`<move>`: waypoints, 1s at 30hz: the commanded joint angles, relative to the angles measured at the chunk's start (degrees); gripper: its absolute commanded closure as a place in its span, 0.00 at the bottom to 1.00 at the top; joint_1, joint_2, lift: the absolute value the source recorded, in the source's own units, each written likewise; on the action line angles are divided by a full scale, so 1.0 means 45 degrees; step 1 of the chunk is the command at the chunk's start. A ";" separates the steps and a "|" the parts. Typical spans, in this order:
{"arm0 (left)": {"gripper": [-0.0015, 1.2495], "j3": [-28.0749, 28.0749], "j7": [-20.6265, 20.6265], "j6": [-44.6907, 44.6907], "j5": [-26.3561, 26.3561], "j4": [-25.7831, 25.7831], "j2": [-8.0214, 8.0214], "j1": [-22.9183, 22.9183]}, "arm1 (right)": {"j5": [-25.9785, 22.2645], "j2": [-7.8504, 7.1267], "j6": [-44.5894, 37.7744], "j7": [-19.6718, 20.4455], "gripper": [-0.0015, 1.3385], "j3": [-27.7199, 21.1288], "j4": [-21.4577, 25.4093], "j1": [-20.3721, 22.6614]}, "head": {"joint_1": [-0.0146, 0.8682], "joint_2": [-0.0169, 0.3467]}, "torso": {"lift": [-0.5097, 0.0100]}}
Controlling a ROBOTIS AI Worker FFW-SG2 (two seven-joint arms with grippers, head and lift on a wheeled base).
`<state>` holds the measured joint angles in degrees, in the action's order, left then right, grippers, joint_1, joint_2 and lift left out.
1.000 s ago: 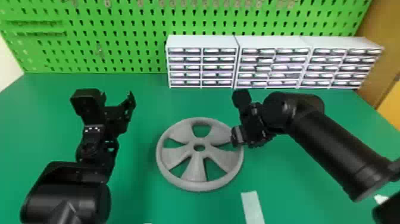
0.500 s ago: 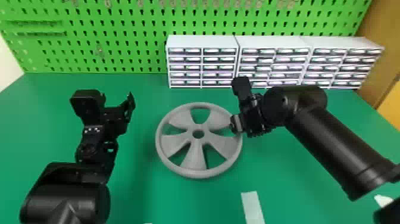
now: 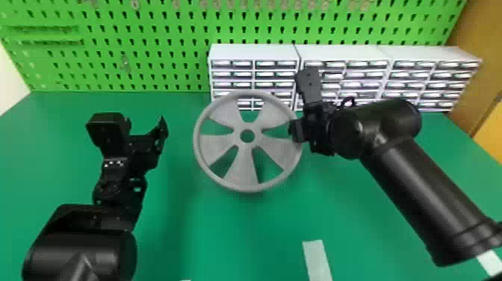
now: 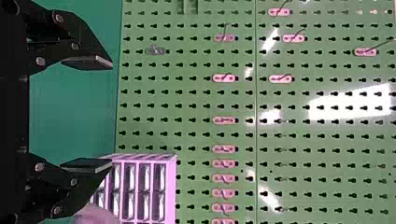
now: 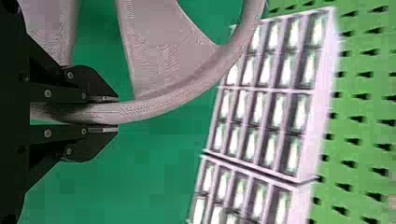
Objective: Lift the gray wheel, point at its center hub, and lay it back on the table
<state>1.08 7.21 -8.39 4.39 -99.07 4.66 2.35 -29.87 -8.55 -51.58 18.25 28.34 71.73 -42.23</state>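
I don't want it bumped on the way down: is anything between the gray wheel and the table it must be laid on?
Nothing visible is. Bare table shows through the lower openings of the gray wheel, whose rim the right gripper holds; the drawer units stand farther back.

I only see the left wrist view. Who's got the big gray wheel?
Observer: The right gripper, with its jaws shut on the rim of the gray wheel.
Operator: What's in the wheel's middle?
Observer: A round hole through the center hub.
Operator: Am I touching the wheel?
Observer: No, the left gripper stands apart from it, off to the wheel's left.
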 commanded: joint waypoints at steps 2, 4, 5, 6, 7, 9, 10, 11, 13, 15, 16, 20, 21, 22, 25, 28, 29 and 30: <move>0.40 -0.0006 0.0000 -0.0030 0.0000 -0.0015 0.0000 0.0005 | 0.0758 0.0005 0.1091 -0.0247 0.89 -0.0594 0.0838 0.0596 | 0.80 0.18 | 0.80; 0.40 -0.0006 0.0000 -0.0049 0.0000 -0.0015 0.0000 -0.0014 | 0.0934 0.0005 0.1501 -0.0247 0.89 -0.0711 0.1073 0.0771 | 0.80 0.18 | 0.80; 0.40 -0.0006 0.0000 -0.0049 0.0000 -0.0015 0.0000 -0.0014 | 0.0992 0.0005 0.1774 -0.0247 0.89 -0.0809 0.1209 0.0889 | 0.80 0.18 | 0.80; 0.40 -0.0006 0.0000 -0.0049 0.0000 -0.0015 0.0000 -0.0014 | 0.1051 0.0005 0.1970 -0.0266 0.89 -0.0848 0.1287 0.0947 | 0.80 0.18 | 0.80; 0.40 -0.0006 0.0000 -0.0069 0.0000 -0.0015 0.0000 -0.0014 | 0.1110 0.0005 0.2224 -0.0286 0.89 -0.0907 0.1405 0.1045 | 0.80 0.18 | 0.80; 0.40 -0.0006 0.0000 -0.0069 0.0000 -0.0034 0.0000 -0.0014 | 0.1344 -0.0015 0.2692 -0.0383 0.89 -0.0926 0.1561 0.1201 | 0.80 0.18 | 0.80; 0.40 0.0013 0.0000 -0.0069 0.0000 -0.0034 0.0000 -0.0014 | 0.1500 -0.0015 0.2946 -0.0422 0.89 -0.0946 0.1678 0.1299 | 0.80 0.18 | 0.80; 0.40 0.0013 0.0000 -0.0089 0.0000 -0.0034 0.0000 -0.0014 | 0.1598 -0.0034 0.3200 -0.0442 0.89 -0.0926 0.1756 0.1377 | 0.80 0.18 | 0.80; 0.40 0.0013 0.0000 -0.0089 0.0000 -0.0034 0.0000 -0.0014 | 0.1774 -0.0034 0.3727 -0.0461 0.89 -0.0907 0.1893 0.1533 | 0.80 0.18 | 0.80; 0.40 0.0033 0.0000 -0.0108 0.0000 -0.0034 0.0000 -0.0014 | 0.1949 -0.0015 0.4177 -0.0461 0.89 -0.0926 0.1971 0.1689 | 0.80 0.18 | 0.80; 0.40 0.0033 0.0000 -0.0108 0.0000 -0.0034 0.0000 -0.0014 | 0.2008 0.0005 0.4391 -0.0461 0.89 -0.0926 0.2010 0.1748 | 0.80 0.18 | 0.80; 0.40 0.0033 0.0000 -0.0108 0.0000 -0.0034 0.0000 -0.0014 | 0.2223 0.0005 0.5114 -0.0481 0.89 -0.0907 0.2108 0.1963 | 0.80 0.18 | 0.80; 0.40 0.0033 0.0000 -0.0108 0.0000 -0.0034 0.0000 -0.0014 | 0.2321 0.0005 0.5309 -0.0481 0.89 -0.0907 0.2127 0.2002 | 0.80 0.18 | 0.80; 0.40 0.0052 0.0000 -0.0108 0.0000 -0.0034 0.0000 -0.0014 | 0.2418 0.0005 0.5466 -0.0481 0.89 -0.0887 0.2147 0.2041 | 0.80 0.18 | 0.80; 0.40 0.0052 0.0000 -0.0108 0.0000 -0.0034 -0.0019 -0.0034 | 0.2653 -0.0015 0.6266 -0.0481 0.89 -0.0828 0.2166 0.2217 | 0.80 0.18 | 0.80; 0.40 0.0052 0.0000 -0.0108 0.0020 -0.0034 -0.0019 -0.0034 | 0.2926 -0.0015 0.6989 -0.0481 0.89 -0.0828 0.2166 0.2373 | 0.80 0.18 | 0.80; 0.40 0.0052 0.0000 -0.0108 0.0020 -0.0034 -0.0019 -0.0034 | 0.3082 -0.0034 0.7263 -0.0481 0.89 -0.0809 0.2166 0.2432 | 0.80 0.18 | 0.80; 0.40 0.0052 0.0000 -0.0108 0.0020 -0.0034 0.0000 -0.0034 | 0.3199 -0.0034 0.7614 -0.0481 0.89 -0.0770 0.2147 0.2471 | 0.80 0.18 | 0.80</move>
<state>1.28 7.21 -8.88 4.43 -99.23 4.65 2.21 -17.52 -8.60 -22.31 16.08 24.56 81.43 -32.00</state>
